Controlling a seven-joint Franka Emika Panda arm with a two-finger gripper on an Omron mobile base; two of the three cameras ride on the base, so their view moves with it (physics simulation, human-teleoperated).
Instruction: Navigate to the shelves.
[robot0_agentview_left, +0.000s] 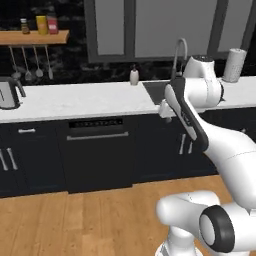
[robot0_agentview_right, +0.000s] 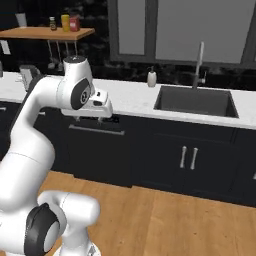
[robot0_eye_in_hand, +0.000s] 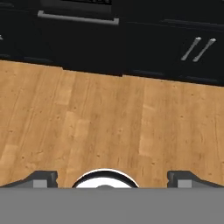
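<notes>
A robot arm (robot0_agentview_left: 220, 150) made of smooth, glossy white rounded segments is shown. Dark grey rings are seen at its joints, the largest as a round dark disc with a grey centre (robot0_agentview_left: 218, 227) on the shoulder nearest the base. A dark stripe (robot0_agentview_left: 187, 112) is run along the upper link. The end effector (robot0_eye_in_hand: 112, 179) is tipped with two small dark grey fingertips (robot0_eye_in_hand: 41, 178).

light wood shelves (robot0_agentview_left: 34, 37), white marble countertop (robot0_agentview_left: 90, 100)
</notes>
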